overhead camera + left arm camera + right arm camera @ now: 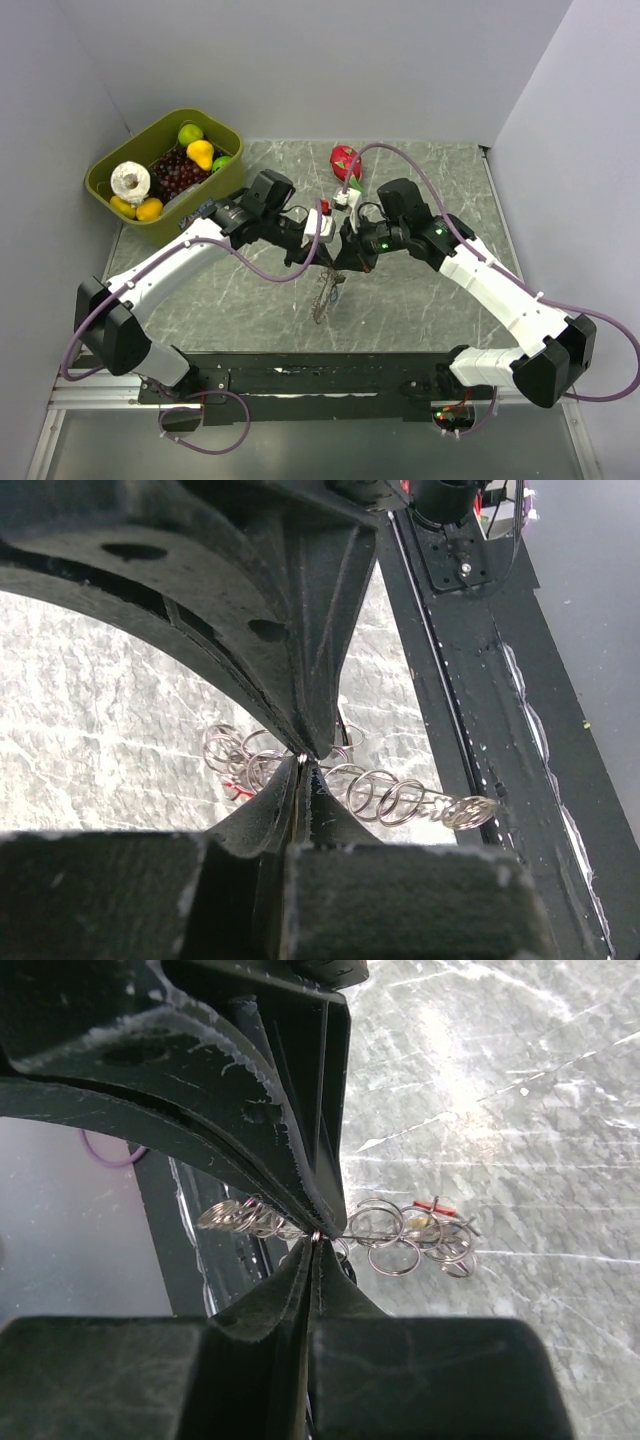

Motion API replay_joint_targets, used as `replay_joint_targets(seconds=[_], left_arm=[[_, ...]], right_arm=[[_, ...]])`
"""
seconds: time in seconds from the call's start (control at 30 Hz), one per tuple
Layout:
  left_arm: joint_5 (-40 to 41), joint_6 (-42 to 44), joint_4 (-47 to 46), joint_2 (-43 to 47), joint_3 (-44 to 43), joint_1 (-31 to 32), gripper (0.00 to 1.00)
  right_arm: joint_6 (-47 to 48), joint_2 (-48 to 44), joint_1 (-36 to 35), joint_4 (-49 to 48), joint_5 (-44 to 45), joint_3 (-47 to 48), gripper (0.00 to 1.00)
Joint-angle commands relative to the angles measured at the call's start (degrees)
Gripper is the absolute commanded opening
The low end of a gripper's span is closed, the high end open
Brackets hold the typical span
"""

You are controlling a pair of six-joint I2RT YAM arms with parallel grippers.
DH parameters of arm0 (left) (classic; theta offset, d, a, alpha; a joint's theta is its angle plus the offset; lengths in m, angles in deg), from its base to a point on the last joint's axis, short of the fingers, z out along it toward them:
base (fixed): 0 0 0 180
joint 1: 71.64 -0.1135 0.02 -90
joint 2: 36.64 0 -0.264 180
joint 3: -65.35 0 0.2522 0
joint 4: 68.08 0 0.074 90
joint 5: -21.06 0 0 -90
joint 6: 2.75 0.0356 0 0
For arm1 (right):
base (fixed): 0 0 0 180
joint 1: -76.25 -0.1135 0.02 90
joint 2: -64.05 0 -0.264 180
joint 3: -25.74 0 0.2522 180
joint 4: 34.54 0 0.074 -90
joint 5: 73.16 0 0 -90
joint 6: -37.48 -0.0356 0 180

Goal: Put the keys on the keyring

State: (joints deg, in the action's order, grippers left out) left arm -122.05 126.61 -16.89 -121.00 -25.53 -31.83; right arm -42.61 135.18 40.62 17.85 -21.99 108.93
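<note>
The keyring [326,295] hangs edge-on well above the marble table, held between both arms. My left gripper [303,759] is shut on its thin wire rim, as is my right gripper [316,1237] from the other side. In the top view the left gripper [322,262] and right gripper [350,262] nearly touch over the hoop. Several small silver split rings [385,798] are strung along the keyring [455,808] on both sides of the jaws. The same rings [390,1238] show in the right wrist view, with a small red piece [436,1205] among them. The keys cannot be told apart in this cluster.
A green bin [118,167] with fruit stands at the back left. Behind the grippers lies a red fruit [345,160]. The black base rail [320,375] runs along the near edge.
</note>
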Motion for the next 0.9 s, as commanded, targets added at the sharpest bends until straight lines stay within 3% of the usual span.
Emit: replay_joint_targets(seconds=[0.0,0.1,0.3,0.67,0.87], left_arm=[[-2.09,-3.65,-7.42,2.69,1.17,0.18,0.01],[-0.44,-8.57,-15.59,5.68,5.13,0.18,0.01],[1.24,-18.16,-29.59,10.95,12.69,-0.26,0.01],[4.85,-35.9,-65.68,18.7,28.25,-0.79,0.01],[4.5,-43.21,-77.32,19.58,33.0,-1.49,0.01]], right_arm=[[-1.64,-3.8,-0.14,-5.67,0.77,1.41,0.12],[-3.66,-5.64,0.39,-7.68,1.12,0.27,0.39],[-8.06,-10.04,3.29,-13.93,-1.15,-3.59,0.57],[-12.28,-12.86,6.9,-20.43,-10.21,-8.43,0.6],[-14.92,-16.64,9.62,-27.46,-17.84,-11.68,0.58]])
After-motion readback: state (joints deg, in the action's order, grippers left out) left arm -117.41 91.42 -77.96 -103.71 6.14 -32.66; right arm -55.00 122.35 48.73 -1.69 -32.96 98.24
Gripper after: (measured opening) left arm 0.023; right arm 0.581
